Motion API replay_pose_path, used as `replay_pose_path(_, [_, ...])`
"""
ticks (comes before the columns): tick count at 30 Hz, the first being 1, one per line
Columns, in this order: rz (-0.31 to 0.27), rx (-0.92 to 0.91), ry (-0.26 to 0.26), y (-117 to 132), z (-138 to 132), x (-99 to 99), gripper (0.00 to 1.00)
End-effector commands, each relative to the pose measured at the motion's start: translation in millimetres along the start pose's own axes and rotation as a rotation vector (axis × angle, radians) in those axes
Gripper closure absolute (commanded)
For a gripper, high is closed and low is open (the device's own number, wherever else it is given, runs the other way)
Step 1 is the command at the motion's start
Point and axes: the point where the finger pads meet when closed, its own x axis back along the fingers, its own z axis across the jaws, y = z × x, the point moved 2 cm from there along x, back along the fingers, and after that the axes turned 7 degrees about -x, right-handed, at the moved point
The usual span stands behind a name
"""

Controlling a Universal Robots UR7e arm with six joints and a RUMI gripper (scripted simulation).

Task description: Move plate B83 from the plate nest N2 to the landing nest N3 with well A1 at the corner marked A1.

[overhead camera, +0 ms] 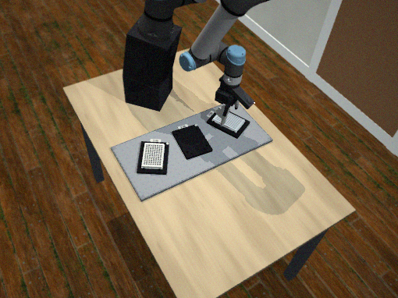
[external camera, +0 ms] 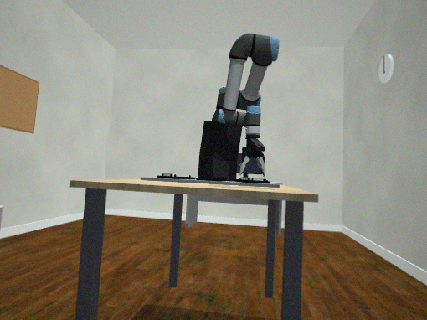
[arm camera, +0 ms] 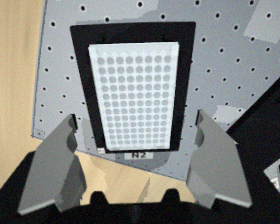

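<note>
On the grey perforated deck (overhead camera: 203, 163) at the right end of the row, plate B83 (arm camera: 135, 97) lies flat in the black plate nest N2 (arm camera: 82, 70), its white well grid facing up and the N2 tag (arm camera: 141, 155) just below its near short end. It looks like a thin, rigid moulded part: light, stiff enough not to flex, but smooth-sided, so probably slippery under a weak pinch and likely to tip if caught off-centre. The sensible hold, judging from its shape, is across the two long sides near the middle of their length, low enough to catch the skirt yet above the nest's frame, so the plate stays level.

Directly above it hangs the tool (arm camera: 135, 137), spread wide and holding nothing. In the wrist view its two grey fingers stand to either side of the plate's near end, outside the nest's black border, each apart from the plate and touching neither it nor the nest. The span looks ample to pass the plate's short width.

Next along the deck, the empty black landing nest N3 (overhead camera: 192, 141) sits in the middle, and plate B38 (overhead camera: 153, 154) rests on nest N1 (overhead camera: 140, 166) at the far left, well apart from the tool. The worktop (overhead camera: 234, 229) carries the whole deck.
</note>
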Motion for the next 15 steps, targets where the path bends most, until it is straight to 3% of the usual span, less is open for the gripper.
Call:
replay_pose_path(1, [0.001,0.0,0.0,-0.5,0.0,-8.6,0.18])
replay_pose_path(15, [0.001,0.0,0.0,-0.5,0.0,-10.8,0.18])
